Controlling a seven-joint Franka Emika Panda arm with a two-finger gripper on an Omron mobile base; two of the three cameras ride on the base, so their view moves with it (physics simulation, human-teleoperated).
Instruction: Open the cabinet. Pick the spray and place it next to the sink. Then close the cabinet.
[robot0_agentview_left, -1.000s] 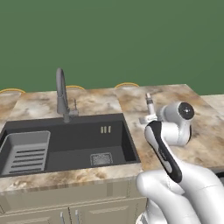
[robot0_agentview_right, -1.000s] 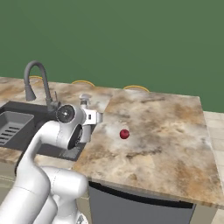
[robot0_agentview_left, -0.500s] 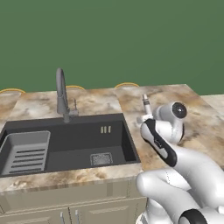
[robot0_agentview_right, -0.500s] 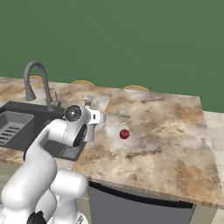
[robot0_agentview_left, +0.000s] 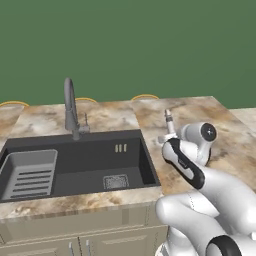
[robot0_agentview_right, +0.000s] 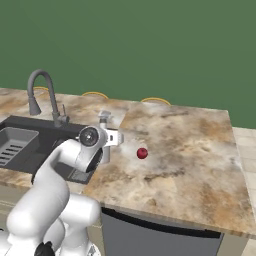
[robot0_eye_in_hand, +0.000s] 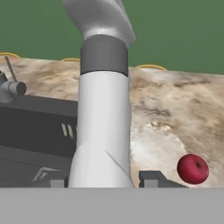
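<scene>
The spray (robot0_eye_in_hand: 104, 127), a slim silver-grey bottle with a dark band under its nozzle, stands upright between my finger tips. My gripper (robot0_eye_in_hand: 104, 180) is shut on its lower body. From the base, the spray (robot0_agentview_left: 170, 120) rises just right of the sink (robot0_agentview_left: 148, 159), over the brown marbled counter. In the right base view the gripper (robot0_agentview_right: 111, 139) holds the spray (robot0_agentview_right: 105, 120) at the right rim of the sink (robot0_agentview_right: 30, 125). Whether the bottle's base touches the counter is hidden. The cabinet is under the sink.
A red apple (robot0_agentview_right: 142, 153) lies on the counter to the right of the bottle, and close to my hand, the apple (robot0_eye_in_hand: 192, 168). The arched faucet (robot0_agentview_left: 70, 106) stands behind the basin. A grey rack (robot0_agentview_left: 29, 172) sits in the basin's left half.
The hand with the spray has shifted a little to the right and lower, toward the counter beside the sink. The arm's elbow has swung. The grip has stayed the same.
</scene>
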